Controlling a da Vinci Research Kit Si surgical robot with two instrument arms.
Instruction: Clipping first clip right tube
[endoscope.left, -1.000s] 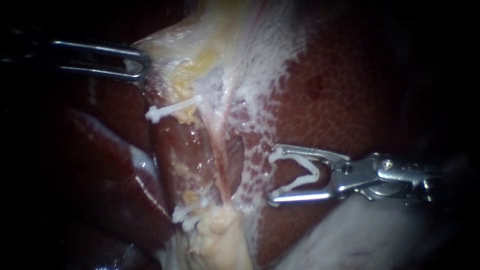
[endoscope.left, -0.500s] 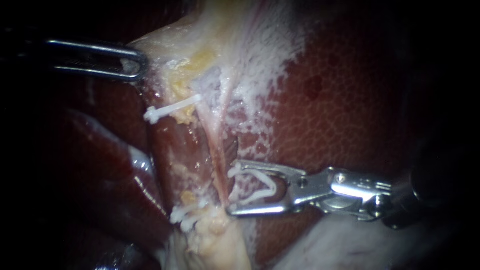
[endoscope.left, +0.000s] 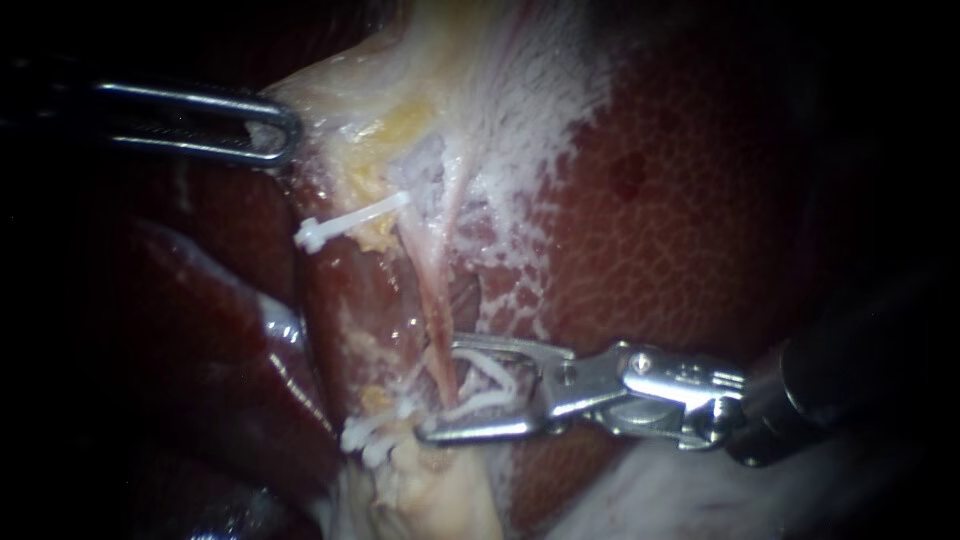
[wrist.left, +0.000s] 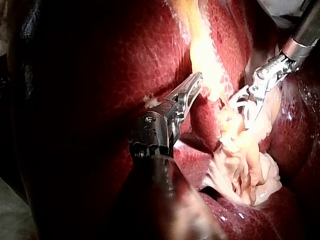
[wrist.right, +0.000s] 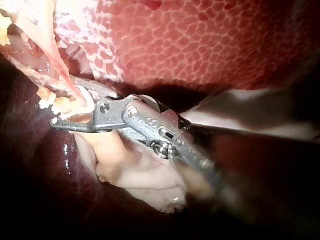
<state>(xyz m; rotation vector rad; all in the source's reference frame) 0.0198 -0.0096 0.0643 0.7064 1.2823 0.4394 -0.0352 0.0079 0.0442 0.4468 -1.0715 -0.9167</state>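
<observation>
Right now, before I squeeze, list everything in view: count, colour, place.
liver: one, dark red, mottled, behind everything.
pale tissue: one sheet, cream-yellow, upper middle, over the liver.
tube: one, pink, running down from the pale tissue.
placed clips: white; one left of the tube, higher up; a cluster lower down, count unclear.
loaded clip: one, white, open, in the right instrument's jaws.
pale lump: one, cream, just below those jaws.
left instrument: one, dark metal, from the left, jaws shut on the pale tissue's edge.
right instrument: one, silver, from the right, jaws astride the tube, holding the loaded clip.
</observation>
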